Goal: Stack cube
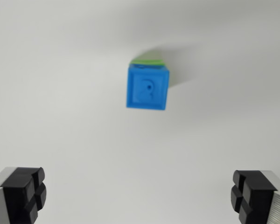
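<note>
A blue cube with a raised figure on its top face sits on a green cube, of which only a thin edge shows behind it. Both rest on a white surface, near the middle of the wrist view. My gripper is high above them and nearer the bottom of the picture. Its black fingertips stand wide apart at the two lower corners, with nothing between them.
The white tabletop fills the whole view around the stack. A soft shadow lies to the right of the cubes.
</note>
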Controlling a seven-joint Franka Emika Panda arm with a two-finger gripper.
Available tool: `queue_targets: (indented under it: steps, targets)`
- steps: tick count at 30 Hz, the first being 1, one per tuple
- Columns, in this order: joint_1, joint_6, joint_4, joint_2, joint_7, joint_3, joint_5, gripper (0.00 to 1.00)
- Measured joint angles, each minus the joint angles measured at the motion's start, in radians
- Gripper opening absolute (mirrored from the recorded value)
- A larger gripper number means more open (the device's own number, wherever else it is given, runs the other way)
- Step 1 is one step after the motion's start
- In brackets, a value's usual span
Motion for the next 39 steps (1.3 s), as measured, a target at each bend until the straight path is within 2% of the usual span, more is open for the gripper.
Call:
queue_targets:
  steps: [11, 20, 39]
  targets:
    - [0.000, -0.072, 0.052, -0.021, 0.001, 0.000, -0.001, 1.00]
    - [0.000, -0.105, 0.078, -0.027, 0.001, 0.000, -0.001, 1.00]
    - [0.000, -0.111, 0.083, -0.026, 0.001, 0.000, -0.001, 1.00]
